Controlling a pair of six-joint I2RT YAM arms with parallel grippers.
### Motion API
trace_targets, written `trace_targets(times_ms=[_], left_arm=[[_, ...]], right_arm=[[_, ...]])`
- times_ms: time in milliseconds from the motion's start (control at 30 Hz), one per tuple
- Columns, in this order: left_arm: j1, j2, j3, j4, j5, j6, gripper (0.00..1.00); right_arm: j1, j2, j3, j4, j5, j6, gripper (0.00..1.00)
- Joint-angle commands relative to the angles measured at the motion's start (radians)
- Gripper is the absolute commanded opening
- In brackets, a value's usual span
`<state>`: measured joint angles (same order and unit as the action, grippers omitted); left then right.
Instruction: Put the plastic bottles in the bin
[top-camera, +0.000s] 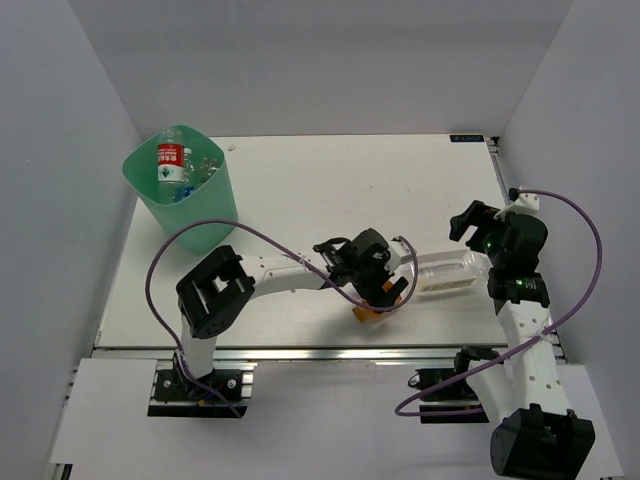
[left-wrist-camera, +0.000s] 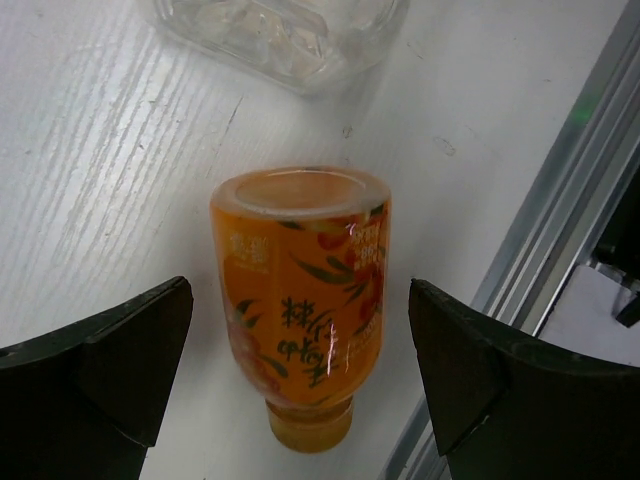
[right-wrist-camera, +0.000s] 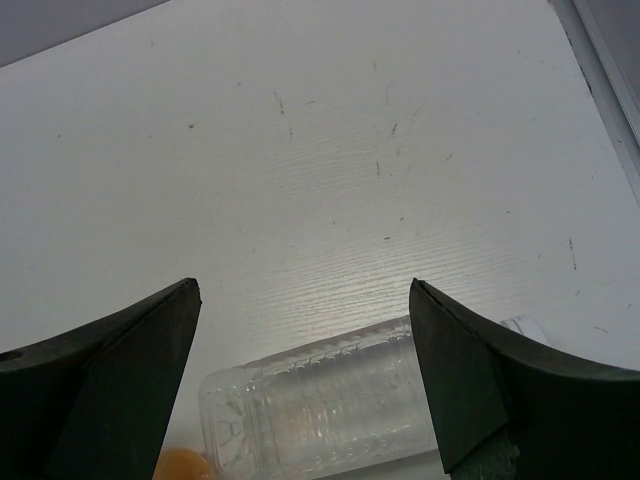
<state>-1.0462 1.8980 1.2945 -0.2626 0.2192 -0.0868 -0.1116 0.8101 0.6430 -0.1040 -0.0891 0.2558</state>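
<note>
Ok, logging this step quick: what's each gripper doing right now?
Left gripper: open, jaws straddling the orange-filled plastic bottle, not touching it.
Right gripper: open, empty, near the clear ribbed plastic bottle.

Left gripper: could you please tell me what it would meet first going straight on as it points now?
The left gripper would most likely meet the orange bottle, lying on the table between its open jaws; depth is unclear.
</note>
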Motion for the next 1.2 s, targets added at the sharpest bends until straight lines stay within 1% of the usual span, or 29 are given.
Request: trace_targets(times_ms=[0,67,100,133,167,200,233,267,300,400,433,467,500,533,567,600,633,667,700,767,800,900,967,1033,1067,1100,1167], left_arm=[[-0.029,0.025,0.063,-0.029,-0.043,0.021,0.98],[-0.031,0.044,0.074,-0.024,-0.069,0.015,0.98],[-0.031,0.058,0.078,-0.026,-0.110,0.009,0.86],[-0.031,0.064,0.089,-0.050,-0.142,0.007,0.70],[-0.031,0.064,0.121,-0.078,-0.203,0.013,0.55],[-0.031,0.053,0.133,-0.125,-0.271,0.013,0.29],[-0.029,0.033,0.138,-0.138,-0.335,0.012,0.24],[-0.028,0.004,0.123,-0.141,-0.396,0.018,0.24],[-0.022,-0.069,0.109,-0.138,-0.503,0.022,0.24],[0.061,-0.193,0.078,-0.142,-0.589,0.003,0.25],[0.137,-0.277,0.075,-0.144,-0.634,-0.008,0.27],[0.185,-0.319,0.072,-0.147,-0.676,-0.030,0.27],[0.284,-0.397,0.075,-0.155,-0.790,-0.043,0.27],[0.335,-0.433,0.083,-0.161,-0.838,-0.060,0.27],[0.397,-0.466,0.097,-0.176,-0.862,-0.086,0.27],[0.514,-0.500,0.129,-0.196,-0.869,-0.100,0.28],[0.572,-0.563,0.143,-0.202,-0.854,-0.114,0.31],[0.628,-0.591,0.155,-0.202,-0.844,-0.128,0.36],[0.714,-0.637,0.176,-0.192,-0.868,-0.139,0.40],[0.787,-0.655,0.210,-0.207,-0.897,-0.151,0.40],[0.857,-0.659,0.227,-0.211,-0.902,-0.159,0.40],[0.954,-0.623,0.279,-0.245,-0.932,-0.185,0.43],[0.979,-0.562,0.334,-0.309,-0.974,-0.212,0.43],[1.032,-0.534,0.350,-0.331,-0.930,-0.252,0.43],[1.045,-0.527,0.332,-0.308,-0.878,-0.257,0.45],[1.069,-0.519,0.315,-0.290,-0.864,-0.258,0.53],[1.084,-0.507,0.295,-0.293,-0.862,-0.280,0.56]], right_arm=[[-0.010,-0.017,-0.005,0.033,-0.015,0.008,0.89],[-0.011,-0.025,-0.005,0.033,-0.014,0.007,0.89],[-0.013,-0.029,-0.005,0.035,-0.014,0.003,0.89],[-0.013,-0.031,-0.005,0.036,-0.014,0.002,0.89],[-0.014,-0.034,-0.006,0.036,-0.014,0.002,0.89],[-0.014,-0.038,-0.006,0.038,-0.014,0.000,0.89],[-0.016,-0.038,-0.005,0.038,-0.014,-0.003,0.89],[-0.016,-0.038,-0.005,0.038,-0.014,-0.003,0.89],[-0.016,-0.038,-0.006,0.041,-0.017,-0.004,0.89],[-0.017,-0.035,-0.003,0.044,-0.034,-0.007,0.89],[-0.019,-0.034,-0.005,0.049,-0.038,-0.012,0.89],[-0.019,-0.035,-0.006,0.049,-0.040,-0.012,0.89],[-0.019,-0.034,-0.005,0.049,-0.038,-0.012,0.89],[-0.020,-0.034,-0.005,0.047,-0.037,-0.013,0.89],[-0.020,-0.032,-0.005,0.049,-0.034,-0.012,0.89],[-0.022,-0.032,-0.006,0.049,-0.028,-0.013,0.89],[-0.023,-0.031,-0.006,0.049,-0.024,-0.010,0.89],[-0.023,-0.023,-0.008,0.049,-0.021,-0.009,0.89],[-0.026,-0.016,-0.008,0.047,-0.018,-0.007,0.89],[-0.030,0.004,-0.003,0.041,-0.024,-0.006,0.89],[-0.034,0.011,0.001,0.040,-0.026,-0.004,0.89],[-0.040,0.029,0.006,0.036,-0.029,-0.003,0.89],[-0.045,0.034,0.009,0.029,-0.014,-0.003,0.89],[-0.051,0.034,0.007,0.021,0.003,-0.003,0.89],[-0.053,0.034,0.007,0.018,0.020,-0.003,0.89],[-0.056,0.035,0.007,0.010,0.028,0.002,0.89],[-0.059,0.038,0.009,-0.002,0.070,0.016,0.89]])
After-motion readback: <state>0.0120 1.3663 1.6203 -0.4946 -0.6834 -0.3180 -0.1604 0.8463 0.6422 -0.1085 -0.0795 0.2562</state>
